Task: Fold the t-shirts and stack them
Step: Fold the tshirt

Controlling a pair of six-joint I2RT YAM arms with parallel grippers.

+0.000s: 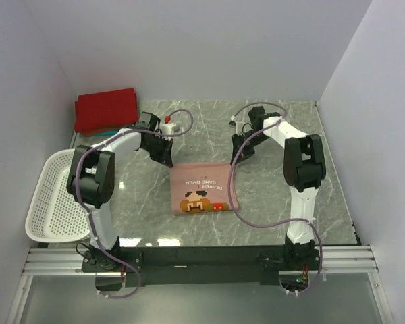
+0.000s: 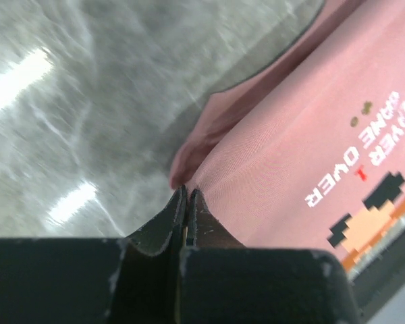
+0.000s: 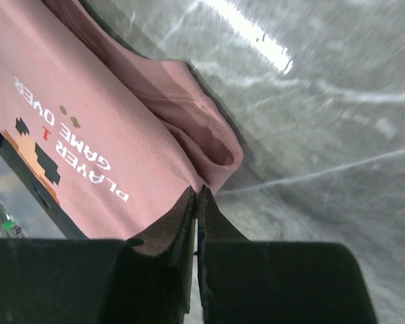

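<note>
The dusty-pink t-shirt [image 1: 201, 189], folded to a rectangle with its brown-and-white print facing up, lies on the marble table centre. My left gripper [image 1: 165, 155] is at its far left corner. In the left wrist view the jaws [image 2: 187, 193] are shut, with the pink cloth [image 2: 304, 128] creased into their tips. My right gripper [image 1: 241, 150] is at the far right corner. Its jaws [image 3: 197, 192] are shut on the folded pink edge [image 3: 121, 135]. A folded red t-shirt [image 1: 106, 109] lies at the back left on a teal one [image 1: 102, 133].
A white perforated basket [image 1: 54, 196] sits at the table's left edge. White walls close in the back and both sides. Purple cables loop over both arms. A black rail runs along the near edge.
</note>
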